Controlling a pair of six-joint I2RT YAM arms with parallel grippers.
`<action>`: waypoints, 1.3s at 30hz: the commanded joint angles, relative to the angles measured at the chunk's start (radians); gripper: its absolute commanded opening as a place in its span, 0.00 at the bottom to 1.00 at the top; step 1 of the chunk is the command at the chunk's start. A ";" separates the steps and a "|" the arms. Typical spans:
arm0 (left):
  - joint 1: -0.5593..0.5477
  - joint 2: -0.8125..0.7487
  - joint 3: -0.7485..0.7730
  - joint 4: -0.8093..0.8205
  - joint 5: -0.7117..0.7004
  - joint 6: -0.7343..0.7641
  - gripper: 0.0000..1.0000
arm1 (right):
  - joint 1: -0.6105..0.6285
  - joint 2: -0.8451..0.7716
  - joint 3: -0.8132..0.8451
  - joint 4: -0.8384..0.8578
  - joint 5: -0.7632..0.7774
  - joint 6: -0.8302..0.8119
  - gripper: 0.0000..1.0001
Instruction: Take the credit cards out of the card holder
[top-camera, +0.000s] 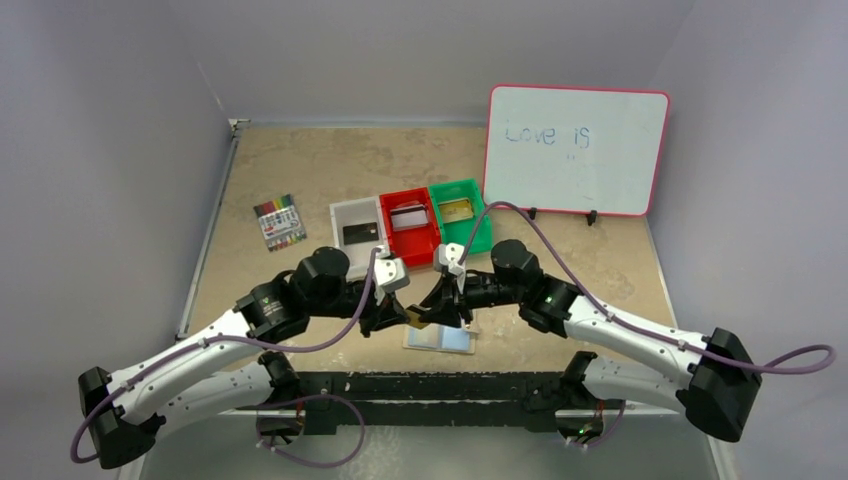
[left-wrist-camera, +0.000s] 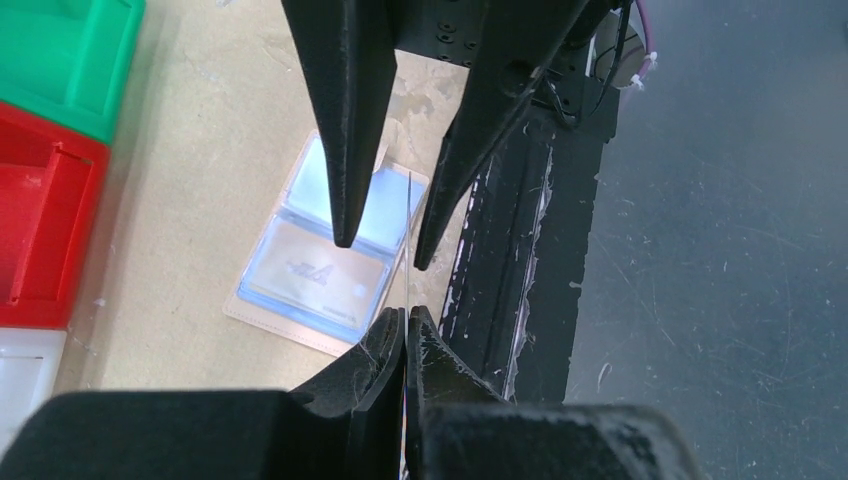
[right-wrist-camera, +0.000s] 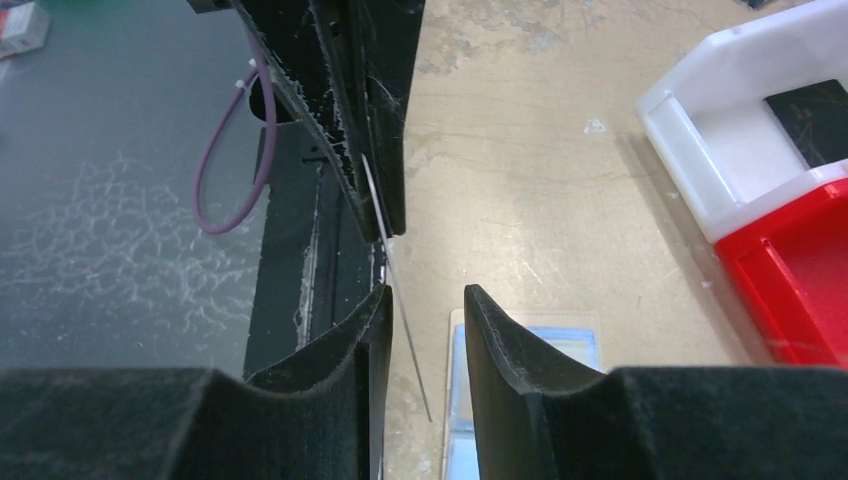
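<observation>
The card holder (top-camera: 441, 340) lies open on the table, pale blue inside with a beige rim. In the left wrist view it (left-wrist-camera: 300, 195) still holds a tan card (left-wrist-camera: 315, 275) in a pocket. My left gripper (top-camera: 397, 319) is shut on a thin gold-tan credit card (top-camera: 419, 317) and holds it above the holder. The card shows edge-on in the left wrist view (left-wrist-camera: 408, 240). My right gripper (top-camera: 436, 312) is open, with its fingers on either side of the same card (right-wrist-camera: 408, 335) and not touching it.
Three bins stand behind the grippers. The white bin (top-camera: 345, 215) holds a black card, the red bin (top-camera: 400, 240) a silver-grey card, and the green bin (top-camera: 480, 225) a tan card. A marker pack (top-camera: 279, 222) lies at the left and a whiteboard (top-camera: 575, 150) stands at the back right. A black rail (top-camera: 440, 385) runs along the near edge.
</observation>
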 joint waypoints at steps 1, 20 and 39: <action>0.000 -0.032 -0.013 0.072 0.014 -0.007 0.00 | 0.000 0.007 0.065 0.001 0.015 -0.071 0.35; 0.000 -0.018 -0.016 0.043 -0.012 0.012 0.00 | 0.001 0.024 0.062 0.064 -0.058 -0.069 0.27; 0.000 -0.043 -0.028 0.066 -0.110 -0.027 0.45 | 0.000 0.017 0.075 0.020 0.021 -0.096 0.00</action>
